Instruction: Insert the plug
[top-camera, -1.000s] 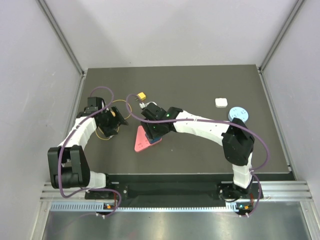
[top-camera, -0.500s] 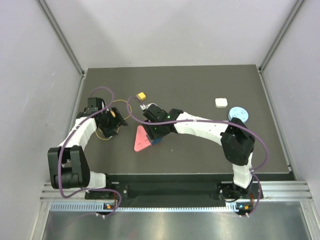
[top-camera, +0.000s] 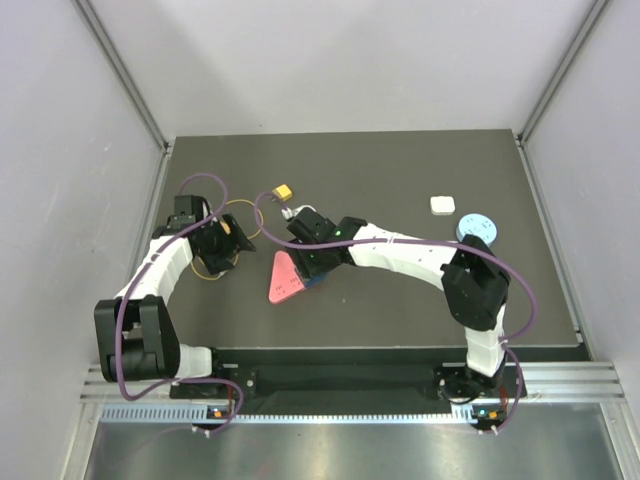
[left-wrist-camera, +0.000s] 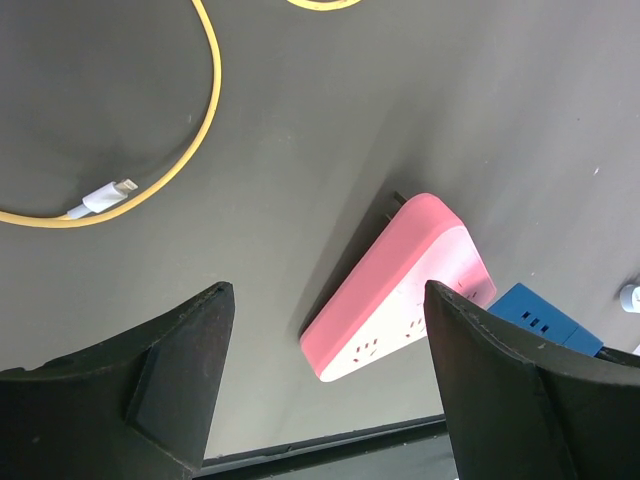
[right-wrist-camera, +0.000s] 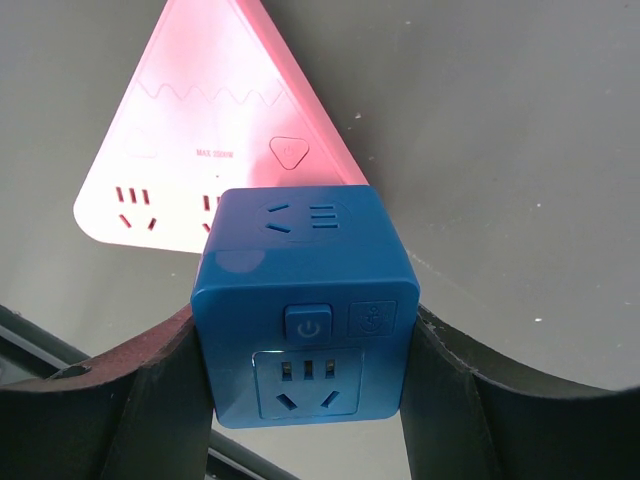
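The left gripper (left-wrist-camera: 328, 295) hangs wide and empty near the pink triangular plastic socket strip (right-wrist-camera: 200, 130). The blue plastic cube plug (right-wrist-camera: 305, 300) sits clamped in the right gripper (right-wrist-camera: 305, 385) over the strip's face. Seating looks unfinished, so pressing home and releasing likely remain.

On your dark table (top-camera: 400, 160) you have a yellow cable (left-wrist-camera: 216, 95) with a white tip (left-wrist-camera: 100, 197), a small yellow block (top-camera: 284, 192) toward the back, and at the right a white square (top-camera: 442, 204) just beside a pale blue disc (top-camera: 476, 226)
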